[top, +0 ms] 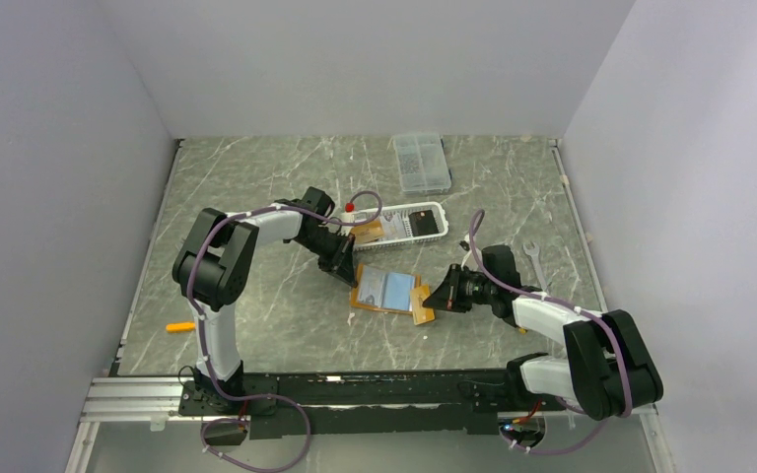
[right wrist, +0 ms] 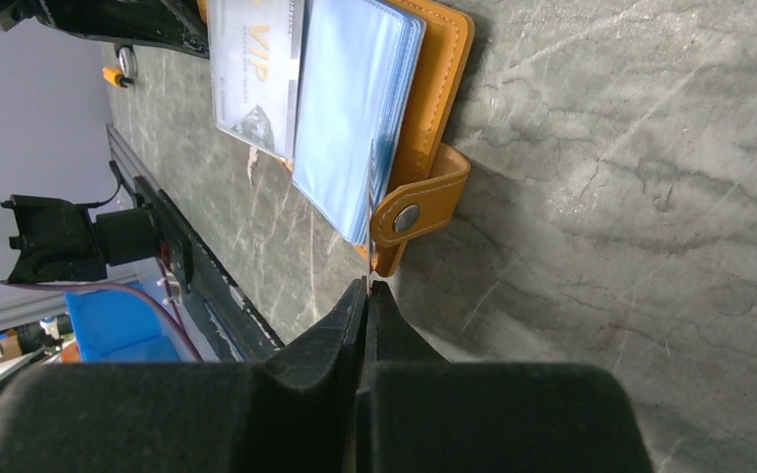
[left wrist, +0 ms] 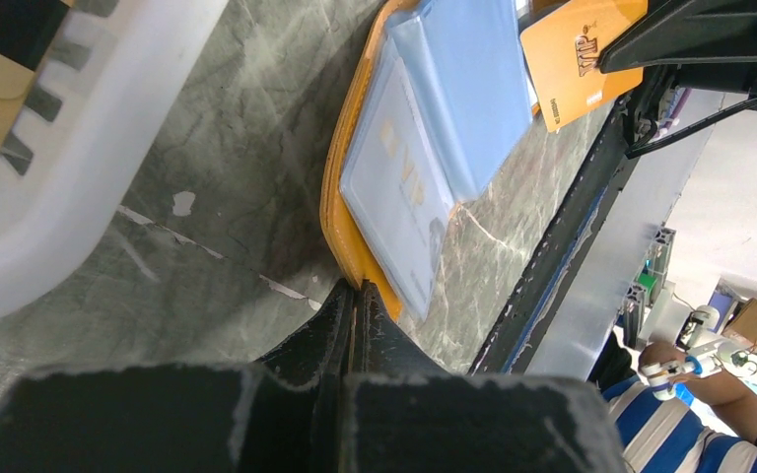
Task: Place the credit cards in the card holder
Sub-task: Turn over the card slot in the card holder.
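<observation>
Two end effectors work low over the marble worktop point(top: 276, 197), one at each side of the card holder point(top: 386, 289), which lies spread open near the middle with its pale blue leaves facing up. The left end effector point(top: 343, 268) is clenched on the holder's orange border at the corner nearest the white basket point(top: 424, 222), its fingers point(left wrist: 340, 320) pressed together with the leather rim between them. The right end effector point(top: 441, 294) is clenched on an orange card point(left wrist: 577, 54) lettered VIP, held at the holder's opposite side, just beside the snap tab point(right wrist: 419, 202); from the right wrist the card shows only as a thin edge running up from the fingertips past the blue leaves. A pale blue card point(left wrist: 394, 192), also lettered VIP, lies flat on the open holder; whether it sits inside a sleeve I cannot tell. Farther back stands a clear compartment box point(top: 421, 163), well apart from the holder.
</observation>
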Controlling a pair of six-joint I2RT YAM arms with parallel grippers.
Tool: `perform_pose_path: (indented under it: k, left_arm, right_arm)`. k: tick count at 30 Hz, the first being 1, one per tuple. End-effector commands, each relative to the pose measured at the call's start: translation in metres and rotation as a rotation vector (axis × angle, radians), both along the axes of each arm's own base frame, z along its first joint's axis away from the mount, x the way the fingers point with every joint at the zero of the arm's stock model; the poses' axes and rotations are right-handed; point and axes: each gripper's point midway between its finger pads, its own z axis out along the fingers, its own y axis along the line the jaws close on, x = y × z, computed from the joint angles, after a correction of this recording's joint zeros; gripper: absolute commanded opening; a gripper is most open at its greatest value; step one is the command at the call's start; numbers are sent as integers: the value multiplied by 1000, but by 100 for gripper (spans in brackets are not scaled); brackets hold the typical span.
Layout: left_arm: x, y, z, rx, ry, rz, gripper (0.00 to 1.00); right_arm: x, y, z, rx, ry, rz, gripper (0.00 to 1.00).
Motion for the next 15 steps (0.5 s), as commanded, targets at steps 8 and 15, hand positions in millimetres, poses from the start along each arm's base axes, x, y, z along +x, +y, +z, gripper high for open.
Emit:
perform_pose_path:
  k: [8, 15]
  left_arm:
    - [9, -5, 19, -26, -80, -25, 0]
    - [9, -5, 21, -31, -82, -26, 0]
  right_arm:
    - [0, -2, -3, -10, -11, 9, 0]
    - [0, -2, -4, -12, -2, 11, 0]
